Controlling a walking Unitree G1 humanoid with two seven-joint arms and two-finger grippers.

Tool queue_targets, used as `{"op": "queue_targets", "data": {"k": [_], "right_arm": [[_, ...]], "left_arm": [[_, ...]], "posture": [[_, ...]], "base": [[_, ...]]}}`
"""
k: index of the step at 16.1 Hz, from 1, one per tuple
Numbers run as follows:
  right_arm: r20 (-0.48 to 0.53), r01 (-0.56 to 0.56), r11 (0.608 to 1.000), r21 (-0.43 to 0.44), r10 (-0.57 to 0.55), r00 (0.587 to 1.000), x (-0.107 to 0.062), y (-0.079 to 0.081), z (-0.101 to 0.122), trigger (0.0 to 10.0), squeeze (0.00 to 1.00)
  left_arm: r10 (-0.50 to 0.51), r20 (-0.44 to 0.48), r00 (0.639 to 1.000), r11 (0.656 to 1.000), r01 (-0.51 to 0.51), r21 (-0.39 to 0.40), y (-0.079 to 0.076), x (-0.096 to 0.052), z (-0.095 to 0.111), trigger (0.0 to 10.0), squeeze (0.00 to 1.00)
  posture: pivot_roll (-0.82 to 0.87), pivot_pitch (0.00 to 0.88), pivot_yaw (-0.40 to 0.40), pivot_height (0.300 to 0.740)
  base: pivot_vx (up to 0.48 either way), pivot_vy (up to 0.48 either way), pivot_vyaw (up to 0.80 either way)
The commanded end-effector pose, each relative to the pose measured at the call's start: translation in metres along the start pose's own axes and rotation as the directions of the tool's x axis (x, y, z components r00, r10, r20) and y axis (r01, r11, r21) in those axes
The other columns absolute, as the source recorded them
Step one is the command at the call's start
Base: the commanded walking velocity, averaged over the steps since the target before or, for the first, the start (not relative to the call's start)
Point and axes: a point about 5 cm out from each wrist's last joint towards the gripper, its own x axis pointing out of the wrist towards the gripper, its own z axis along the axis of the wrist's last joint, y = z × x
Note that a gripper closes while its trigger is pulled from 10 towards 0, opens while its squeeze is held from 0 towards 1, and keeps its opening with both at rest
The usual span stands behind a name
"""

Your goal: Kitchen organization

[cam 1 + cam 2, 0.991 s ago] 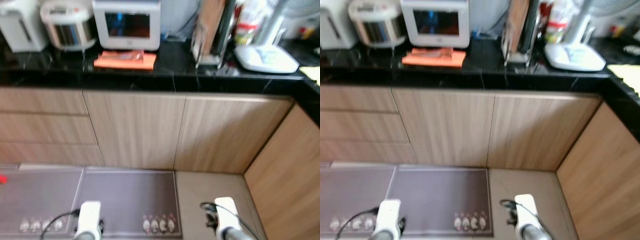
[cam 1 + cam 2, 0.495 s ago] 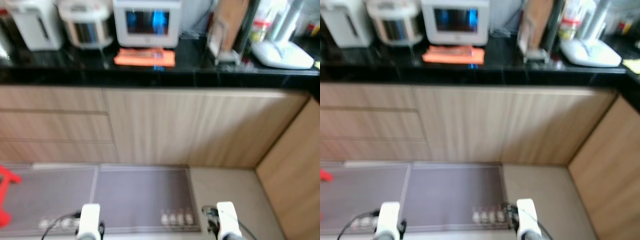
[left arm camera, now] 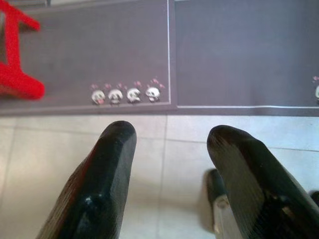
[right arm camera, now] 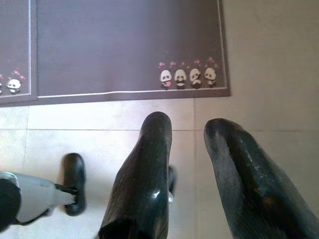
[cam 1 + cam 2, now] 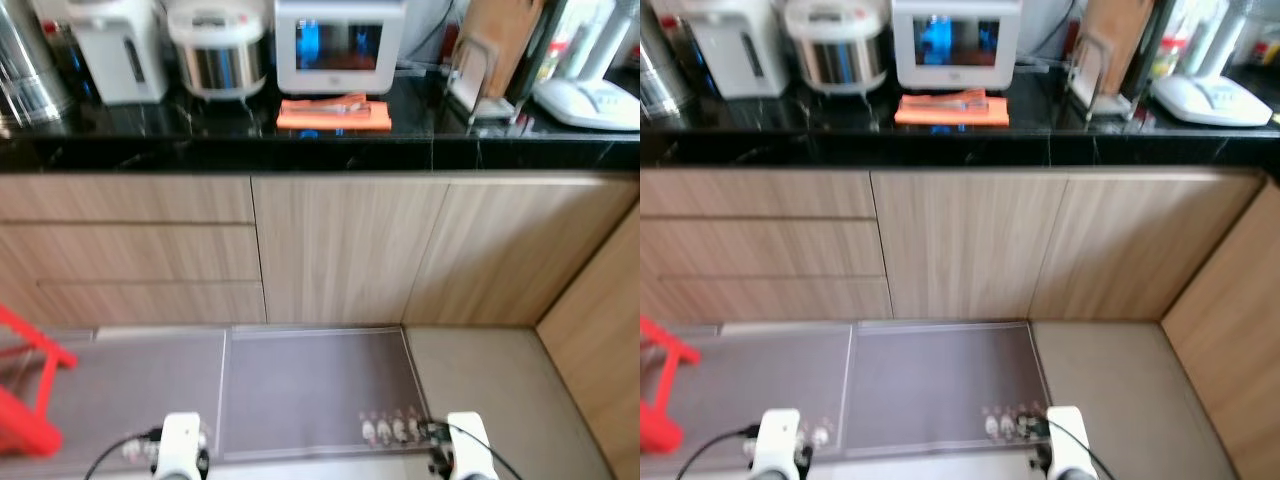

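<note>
Hanging over pale tiles and grey mats point(image 3: 239, 55), left claw point(image 3: 169, 142) and right claw point(image 4: 187, 129) gape apart.

Black stone, pale wood and grey mats

The countertop point(image 5: 200, 150) is glossy black with faint veining; the cabinet fronts point(image 5: 340, 250) below are light wood grain. An orange cloth point(image 5: 334, 114) lies before a white appliance point(image 5: 340, 45) whose screen glows blue. Both floor mats point(image 4: 124, 45) are grey-purple with a thin pale border and a row of little panda faces point(image 4: 185, 77). The floor tiles point(image 4: 99, 117) are beige, and a stool point(image 3: 15, 64) is bright red.
</note>
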Motion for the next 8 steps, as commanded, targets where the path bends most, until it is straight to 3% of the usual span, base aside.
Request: {"op": "queue_targets", "data": {"k": [1,5,8], "right_arm": [[-0.016,0.015,1.0,0.0,-0.015,1.0,-0.002,-0.002,-0.008,10.0,0.0],[-0.02,-0.003,1.0,-0.009,0.003,1.0,0.001,0.014,-0.007,10.0,0.0],[-0.01,0.009,1.0,-0.007,-0.009,1.0,0.001,0.004,-0.002,10.0,0.0]], "left_arm": [[-0.017,-0.005,1.0,1.0,0.017,-0.006,-0.008,0.0,-0.001,10.0,0.0],[-0.021,-0.011,1.0,1.0,0.021,-0.008,-0.01,-0.001,-0.003,10.0,0.0],[-0.024,-0.016,1.0,1.0,0.024,-0.008,-0.011,-0.001,-0.004,10.0,0.0]], "posture": [[-0.07,0.0,0.0,0.74],[-0.07,0.0,-0.002,0.74],[-0.07,0.0,-0.002,0.74]], "base": [[0.0,0.368,0.0],[0.0,0.368,0.0],[0.0,0.368,0.0]]}}
